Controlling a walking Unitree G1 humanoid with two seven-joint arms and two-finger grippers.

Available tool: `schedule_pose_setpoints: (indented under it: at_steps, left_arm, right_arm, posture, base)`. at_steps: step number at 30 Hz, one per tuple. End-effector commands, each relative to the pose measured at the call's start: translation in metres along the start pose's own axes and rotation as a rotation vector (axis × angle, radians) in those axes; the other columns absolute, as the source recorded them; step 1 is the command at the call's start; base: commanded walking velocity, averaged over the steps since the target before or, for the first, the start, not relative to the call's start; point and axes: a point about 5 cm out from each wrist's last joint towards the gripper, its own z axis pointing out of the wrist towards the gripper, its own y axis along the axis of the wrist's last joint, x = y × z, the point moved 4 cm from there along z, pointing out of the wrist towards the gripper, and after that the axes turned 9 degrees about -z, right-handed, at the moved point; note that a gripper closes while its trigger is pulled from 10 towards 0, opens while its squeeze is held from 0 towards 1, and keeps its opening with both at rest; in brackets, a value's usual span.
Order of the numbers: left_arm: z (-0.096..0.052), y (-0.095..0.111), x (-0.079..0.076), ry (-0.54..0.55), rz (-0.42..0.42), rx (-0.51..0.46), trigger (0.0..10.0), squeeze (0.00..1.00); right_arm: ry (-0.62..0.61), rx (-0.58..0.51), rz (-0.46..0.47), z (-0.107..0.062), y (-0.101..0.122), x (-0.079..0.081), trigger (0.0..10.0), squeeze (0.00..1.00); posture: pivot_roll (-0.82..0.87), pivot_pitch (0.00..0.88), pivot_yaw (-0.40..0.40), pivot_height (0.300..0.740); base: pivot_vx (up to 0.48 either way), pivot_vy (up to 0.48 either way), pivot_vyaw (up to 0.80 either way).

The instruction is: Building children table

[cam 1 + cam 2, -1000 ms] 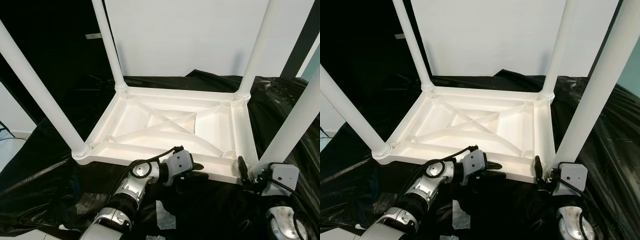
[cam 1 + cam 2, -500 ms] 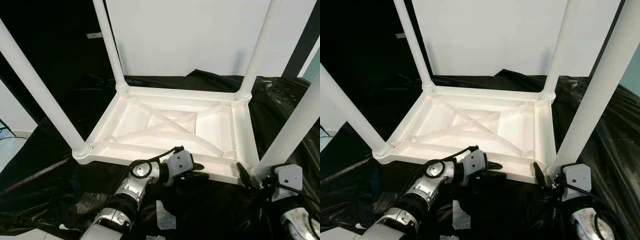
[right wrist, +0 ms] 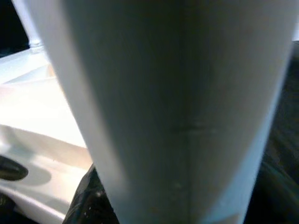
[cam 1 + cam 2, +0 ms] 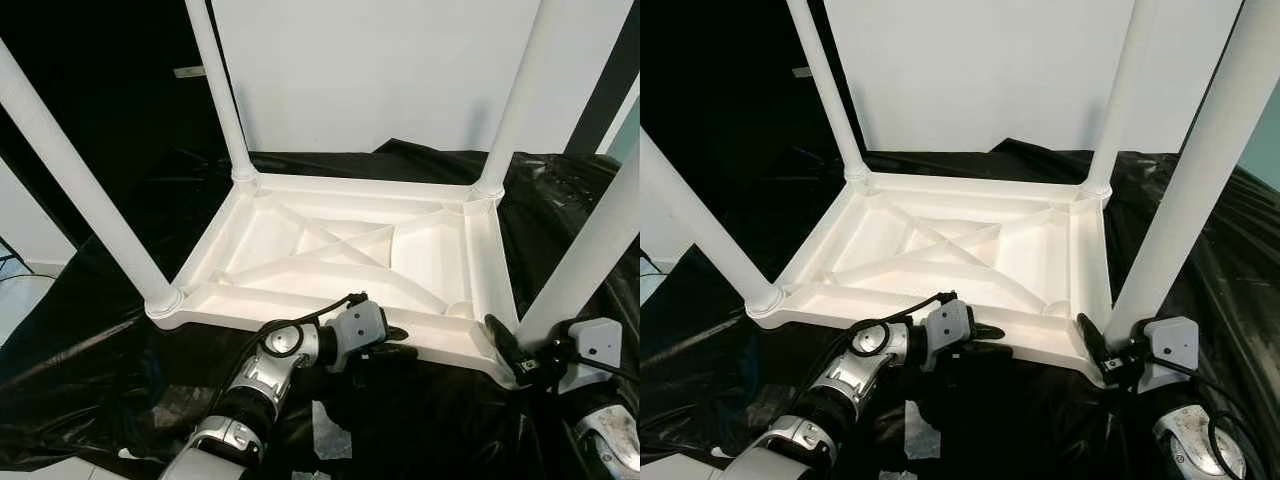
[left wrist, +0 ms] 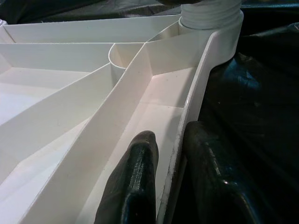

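On black sheet: left tool pinching upturned table rim.

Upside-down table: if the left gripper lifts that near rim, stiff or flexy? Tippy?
The table is probably stiff: ribs cross its underside. Likely light, since the walls look thin. The left gripper pinches one rim, and four tall legs stand upright, so it may swing.

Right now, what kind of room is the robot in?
Probably a workshop or test space, not a lived-in room. The upturned white table with its legs pointing up lies on black plastic sheeting, with a plain white wall behind.
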Motion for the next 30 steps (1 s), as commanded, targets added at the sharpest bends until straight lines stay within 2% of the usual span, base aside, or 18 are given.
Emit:
schedule_pose_setpoints:
  at_steps: [1, 2, 4, 6, 7, 8, 12, 21, 22, 23, 24, 27, 28, 30]
  left_arm:
    - [0.001, -0.035, -0.001, 0.166, -0.12, 0.086, 10.0, 0.0]
    - [0.001, -0.035, -0.001, 0.166, -0.12, 0.086, 10.0, 0.0]
    - [0.001, -0.035, -0.001, 0.166, -0.12, 0.086, 10.0, 0.0]
    - [0.002, -0.034, 0.0, 0.166, -0.119, 0.085, 10.0, 0.0]
    - [0.002, -0.034, 0.0, 0.166, -0.119, 0.085, 10.0, 0.0]
    - [0.002, -0.034, 0.0, 0.165, -0.118, 0.084, 10.0, 0.0]
    - [0.003, -0.033, 0.001, 0.167, -0.117, 0.082, 10.0, 0.0]
    - [0.003, -0.033, 0.001, 0.167, -0.113, 0.083, 10.0, 0.0]
    - [0.003, -0.033, 0.001, 0.167, -0.113, 0.083, 10.0, 0.0]
    - [0.003, -0.033, 0.001, 0.167, -0.113, 0.083, 10.0, 0.0]
    - [0.003, -0.033, 0.002, 0.167, -0.113, 0.083, 10.0, 0.0]
    - [0.003, -0.033, 0.002, 0.168, -0.112, 0.083, 10.0, 0.0]
    - [0.003, -0.032, 0.002, 0.168, -0.112, 0.082, 10.0, 0.0]
    - [0.004, -0.032, 0.002, 0.167, -0.112, 0.082, 10.0, 0.0]
  right_arm:
    - [0.077, 0.043, 0.081, 0.0, -0.01, 0.03, 0.0, 0.0]
    - [0.063, 0.056, 0.114, 0.0, -0.012, 0.033, 0.0, 0.0]
    - [0.063, 0.056, 0.114, 0.0, -0.012, 0.033, 0.0, 0.0]
    - [-0.031, 0.085, 0.16, 0.002, -0.017, 0.035, 0.0, 0.0]
    - [-0.031, 0.085, 0.16, 0.002, -0.017, 0.035, 0.0, 0.0]
    - [-0.168, 0.107, 0.142, 0.005, -0.022, 0.03, 0.0, 0.0]
    - [-0.271, 0.101, 0.118, 0.006, -0.019, 0.026, 0.0, 0.0]
    - [-0.34, 0.102, 0.066, 0.006, -0.019, 0.012, 0.0, 0.0]
    - [-0.34, 0.107, 0.056, 0.006, -0.019, 0.011, 8.0, 0.0]
    - [-0.34, 0.107, 0.056, 0.006, -0.019, 0.011, 8.0, 0.0]
    - [-0.337, 0.11, 0.049, 0.006, -0.02, 0.01, 10.0, 0.0]
    - [-0.334, 0.111, 0.035, 0.007, -0.019, 0.008, 10.0, 0.0]
    - [-0.326, 0.104, 0.024, 0.007, -0.018, 0.007, 10.0, 1.0]
    - [-0.26, 0.063, -0.029, 0.008, -0.01, 0.005, 10.0, 1.0]
  posture:
    - [-0.13, 0.0, 0.037, 0.74]
    - [-0.13, 0.0, 0.037, 0.74]
    - [-0.13, 0.0, 0.037, 0.74]
    - [-0.13, 0.0, 0.036, 0.74]
    - [-0.13, 0.0, 0.036, 0.74]
    - [-0.13, 0.0, 0.036, 0.74]
    - [-0.13, 0.0, 0.037, 0.74]
    - [-0.14, 0.0, 0.039, 0.74]
    - [-0.14, 0.0, 0.039, 0.74]
    - [-0.14, 0.0, 0.039, 0.74]
    - [-0.14, 0.0, 0.039, 0.74]
    - [-0.14, 0.0, 0.04, 0.74]
    - [-0.14, 0.0, 0.041, 0.74]
    - [-0.15, 0.0, 0.044, 0.74]
  base:
    - [0.0, 0.0, 0.0]
    - [0.0, 0.0, 0.0]
    - [0.0, 0.0, 0.0]
    - [0.0, 0.0, 0.0]
    - [0.0, 0.0, 0.0]
    - [0.0, 0.0, 0.0]
    - [0.0, 0.0, 0.0]
    - [0.0, 0.0, 0.0]
    - [0.0, 0.0, 0.0]
    - [0.0, 0.0, 0.0]
    - [0.0, 0.0, 0.0]
    - [0.0, 0.0, 0.0]
    - [0.0, 0.0, 0.0]
    - [0.0, 0.0, 0.0]
